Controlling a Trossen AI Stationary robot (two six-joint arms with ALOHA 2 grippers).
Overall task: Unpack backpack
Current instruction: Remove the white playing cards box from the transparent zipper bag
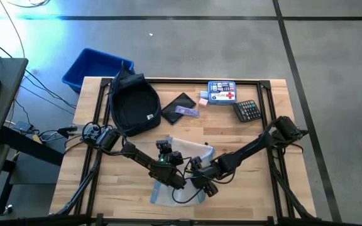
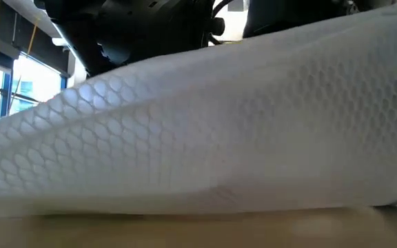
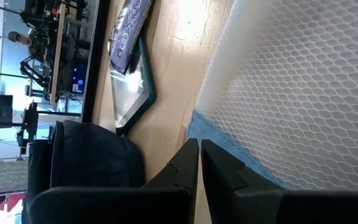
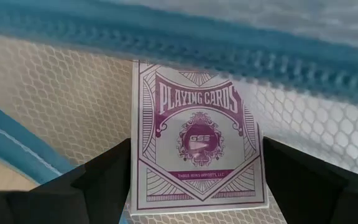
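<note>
- The dark navy soft fabric backpack lies on the wooden tabletop, at the far left part, just in front of the bright blue plastic bin that sits off the far left corner.
- I judge the unpacking well along — many things are already out, and the bag looks flat and slack.
- Out on the tabletop: one flat black case with one purple packet on it, one small pink block, one blue first-aid box with a red cross, and one black calculator.
- Near the front middle lies one white mesh pouch with a blue zipper edge — both arms work at it.
- The right end effector is clamped on one purple-and-white box of playing cards, a finger on each side, right against the pouch's mesh.
- The left end effector has its fingers pressed close together with nothing between them, just beside the pouch's blue edge.
- Two arms, two end effectors, one backpack, one bin.
- What is left: I cannot tell if anything is inside the backpack, since its inside is hidden.
</note>
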